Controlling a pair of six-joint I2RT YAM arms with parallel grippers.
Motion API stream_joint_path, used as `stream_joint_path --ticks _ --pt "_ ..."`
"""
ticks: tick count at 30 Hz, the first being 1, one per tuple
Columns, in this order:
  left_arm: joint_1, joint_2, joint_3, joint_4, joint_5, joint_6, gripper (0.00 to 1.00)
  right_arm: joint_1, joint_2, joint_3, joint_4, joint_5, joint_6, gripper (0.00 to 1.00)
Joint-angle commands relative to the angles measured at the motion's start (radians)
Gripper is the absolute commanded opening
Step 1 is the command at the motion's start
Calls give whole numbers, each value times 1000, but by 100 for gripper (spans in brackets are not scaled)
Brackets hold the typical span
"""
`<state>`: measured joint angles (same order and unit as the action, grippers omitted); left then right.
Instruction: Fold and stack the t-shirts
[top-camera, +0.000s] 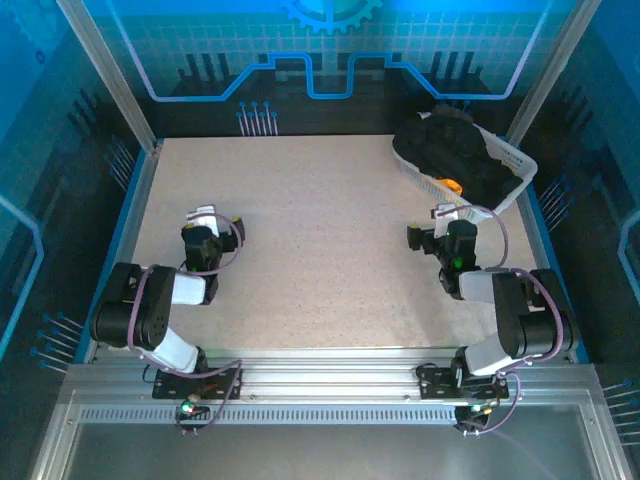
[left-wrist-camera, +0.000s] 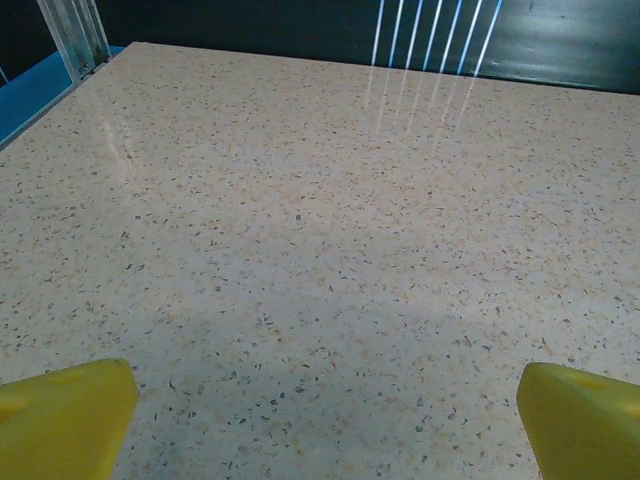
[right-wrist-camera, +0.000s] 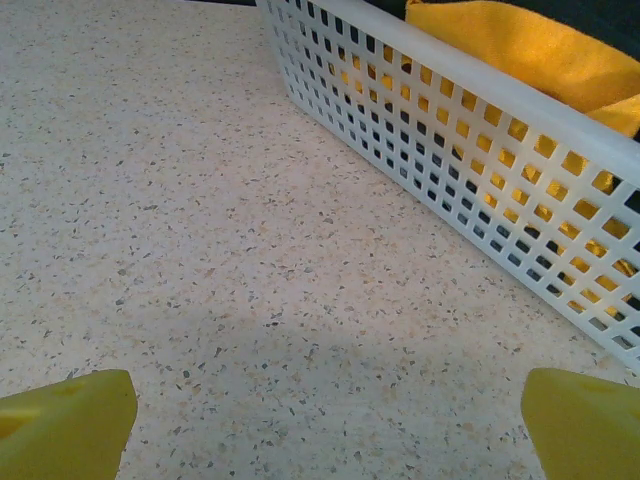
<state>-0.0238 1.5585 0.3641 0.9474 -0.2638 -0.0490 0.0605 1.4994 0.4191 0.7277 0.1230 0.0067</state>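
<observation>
- Top view: the basket sits at the far right corner of the tabletop. The black shirt is heaped inside it and bulges over the rim. A scrap of the orange shirt peeps out at the basket's near wall. You cannot tell whether another dark shirt lies in that heap.
- Top view: the right end effector is just on the near side of the basket. The left end effector is well apart from it, across the tabletop. Your right arm looks the nearer one for a first pick.
- Top view: the basket's long axis runs on a slant, far-left to near-right, and the heap follows it. The cloth is crumpled, so no collar or hem shows you which way any shirt points.
- Left wrist view: the left end effector has its jaws wide apart with nothing between them, low over the speckled tabletop.
- Right wrist view: the right end effector is also spread wide and holds nothing.
- Right wrist view: the basket's wall lies ahead and to the right of the right end effector, crossing your line slantwise. The orange shirt is inside, behind that wall, so you would likely need to rise over the rim rather than push straight ahead.
</observation>
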Motion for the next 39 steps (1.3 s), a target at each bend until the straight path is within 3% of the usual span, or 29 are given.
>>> stream_joint_path --ticks 1,22,24,26,28,30,31,32,33,34,35,36,39 --pt "-5 -6 -4 19 9 18 99 9 4 4 41 9 6 100" --pt "-5 -6 -8 28 10 19 99 6 -6 5 40 0 6 100" --pt "-43 -62 -18 10 -51 52 99 26 -94 71 -129 54 -1 100" --pt "-134 -204 29 -164 -187 123 99 54 -214 179 -348 150 38 100" --pt "-196 -324 89 -257 -260 109 99 74 -322 248 -389 195 112 100" --pt "-230 -398 198 -377 -350 -12 99 56 -362 408 -596 180 297 100" --pt "-226 -428 299 -598 -351 -193 99 37 -353 544 -799 171 404 100" --pt "-215 -447 421 -860 -319 -381 99 24 -319 661 -971 222 507 100" --pt "-198 -447 486 -998 -273 -489 99 -3 -276 727 -1010 174 528 100" --pt "-149 -425 527 -1007 -149 -575 99 -46 -212 802 -1039 36 507 100" --pt "-90 -388 562 -1010 20 -675 99 -61 -137 908 -1123 3 519 99" --pt "-59 -360 602 -1027 117 -744 99 -61 -69 1006 -1214 33 537 96" --pt "-93 -236 805 -1164 232 -740 99 -77 162 1296 -1434 57 579 93"
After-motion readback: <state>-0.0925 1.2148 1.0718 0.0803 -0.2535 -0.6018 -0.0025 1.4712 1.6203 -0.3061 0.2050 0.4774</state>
